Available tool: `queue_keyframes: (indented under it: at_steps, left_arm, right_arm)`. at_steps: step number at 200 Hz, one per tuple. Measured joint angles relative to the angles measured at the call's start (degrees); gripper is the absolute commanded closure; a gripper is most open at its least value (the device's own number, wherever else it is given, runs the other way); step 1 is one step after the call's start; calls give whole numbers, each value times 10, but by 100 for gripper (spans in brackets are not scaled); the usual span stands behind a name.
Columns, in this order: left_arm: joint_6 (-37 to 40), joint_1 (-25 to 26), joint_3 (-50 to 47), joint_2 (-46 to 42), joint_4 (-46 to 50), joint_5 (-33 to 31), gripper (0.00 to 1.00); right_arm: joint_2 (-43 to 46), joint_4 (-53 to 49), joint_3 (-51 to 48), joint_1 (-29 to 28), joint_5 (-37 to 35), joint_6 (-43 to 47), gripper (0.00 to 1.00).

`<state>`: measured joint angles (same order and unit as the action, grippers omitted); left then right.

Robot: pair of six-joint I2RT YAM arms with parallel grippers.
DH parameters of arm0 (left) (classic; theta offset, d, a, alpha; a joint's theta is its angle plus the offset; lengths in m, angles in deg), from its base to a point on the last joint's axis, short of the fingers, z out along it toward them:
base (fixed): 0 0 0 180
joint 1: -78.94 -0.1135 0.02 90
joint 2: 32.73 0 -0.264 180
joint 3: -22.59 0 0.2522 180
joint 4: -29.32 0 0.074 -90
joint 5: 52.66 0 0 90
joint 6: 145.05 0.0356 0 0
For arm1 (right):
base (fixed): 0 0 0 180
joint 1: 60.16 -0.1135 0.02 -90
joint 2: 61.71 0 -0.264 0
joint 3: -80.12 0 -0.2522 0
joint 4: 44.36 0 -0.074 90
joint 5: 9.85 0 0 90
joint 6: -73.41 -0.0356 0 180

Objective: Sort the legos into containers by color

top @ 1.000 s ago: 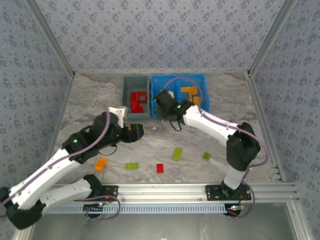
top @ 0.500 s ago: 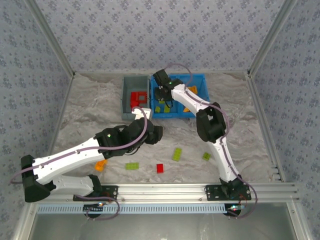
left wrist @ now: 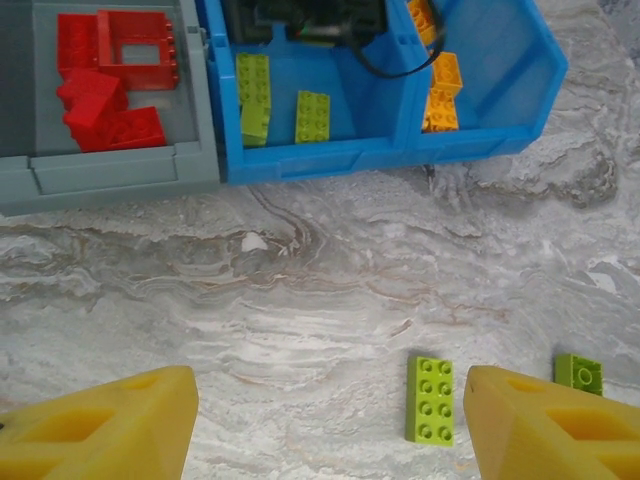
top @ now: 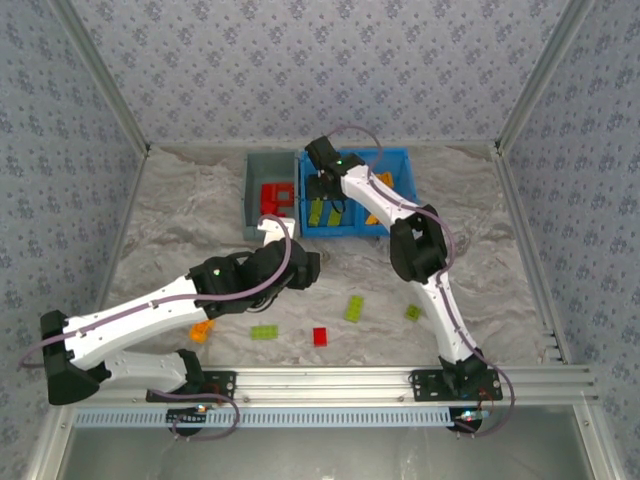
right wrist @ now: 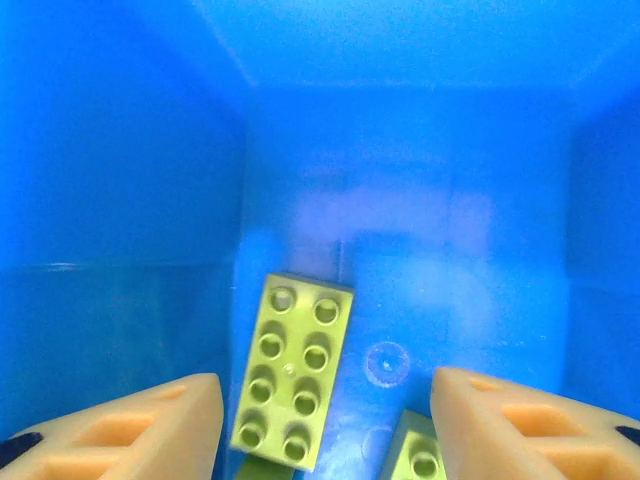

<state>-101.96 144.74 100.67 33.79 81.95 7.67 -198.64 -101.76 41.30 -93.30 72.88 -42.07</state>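
Observation:
My right gripper (top: 321,196) hangs open inside the left compartment of the blue container (top: 410,190). Below its fingers a lime green lego (right wrist: 292,385) lies loose on the blue floor, with another green one (right wrist: 420,458) beside it. The right compartment holds orange legos (left wrist: 441,92). The grey container (left wrist: 110,178) holds red legos (left wrist: 110,85). My left gripper (top: 305,268) hovers open over the marbled table with nothing between its fingers. A green lego (left wrist: 429,400) lies just inside its right finger (left wrist: 550,430), and a small green one (left wrist: 578,373) beyond it.
Loose on the table near the front lie an orange lego (top: 203,328), a green one (top: 264,332) and a red one (top: 320,336). Patterned walls and metal posts close in the sides. The arm bases stand on the front rail (top: 330,380).
The right arm swung out to the blue bin, then its jaws opened and the green lego dropped inside. The left arm swept right toward the table's middle and has since barely moved.

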Motion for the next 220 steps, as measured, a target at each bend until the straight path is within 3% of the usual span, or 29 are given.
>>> queue_keyframes:
  at_steps: [55, 110, 156, 184, 220]
  left_arm:
    - [-57, -5, 0, -28, 91, -26, 29]
    - [-130, -77, -46, -95, 180, -5, 29]
    - [-152, -118, -87, -120, 181, 56, 31]
    - [-152, -111, -117, -58, 137, 146, 28]
    - [-170, -35, -116, 91, 75, 238, 25]
  right_arm:
    - [223, 59, -101, -28, -35, 38, 40]
    - [512, 237, -434, -117, -39, 92, 39]
    - [618, 289, -648, -206, -38, 106, 39]
    - [691, 286, -732, -250, -44, 101, 37]
    - [855, 261, -811, -303, -16, 88, 34]
